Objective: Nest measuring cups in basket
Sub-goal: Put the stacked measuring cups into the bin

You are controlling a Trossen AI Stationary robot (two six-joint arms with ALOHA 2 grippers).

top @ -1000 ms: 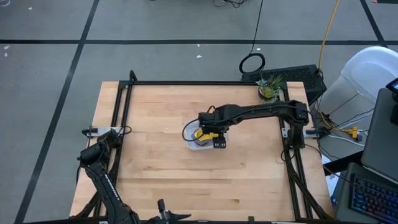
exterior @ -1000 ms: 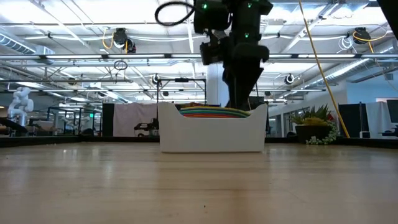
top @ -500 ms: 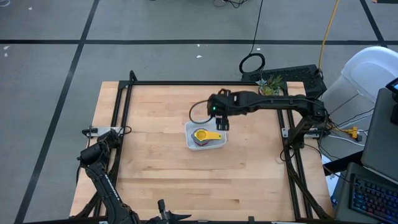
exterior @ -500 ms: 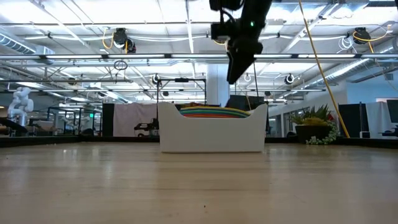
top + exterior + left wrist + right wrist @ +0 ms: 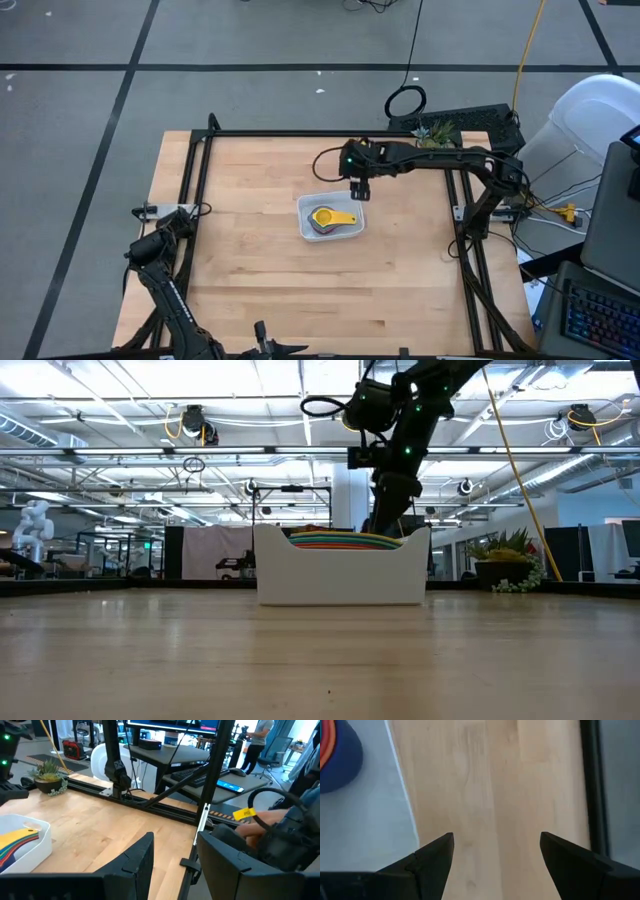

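The small coloured plastic measuring cups [image 5: 331,217] sit stacked, yellow uppermost, inside the shallow white plastic basket [image 5: 352,229], leaving seemingly nothing for the empty, spread-fingered right gripper [image 5: 359,189].

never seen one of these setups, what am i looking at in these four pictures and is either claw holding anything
This is a two-armed robot at a wooden table. One picture looks straight down from above, one looks level across the tabletop, and two come from cameras on the arms' wrists.

Near the table's middle sits a white basket holding a stack of coloured measuring cups, the yellow one on top. From the side, the stack shows as coloured layers above the basket's rim. A small potted plant stands at the far edge.

The right gripper hangs above the table just beyond the basket, its fingers open and empty. The left gripper waits at the table's near edge, also open and holding nothing.
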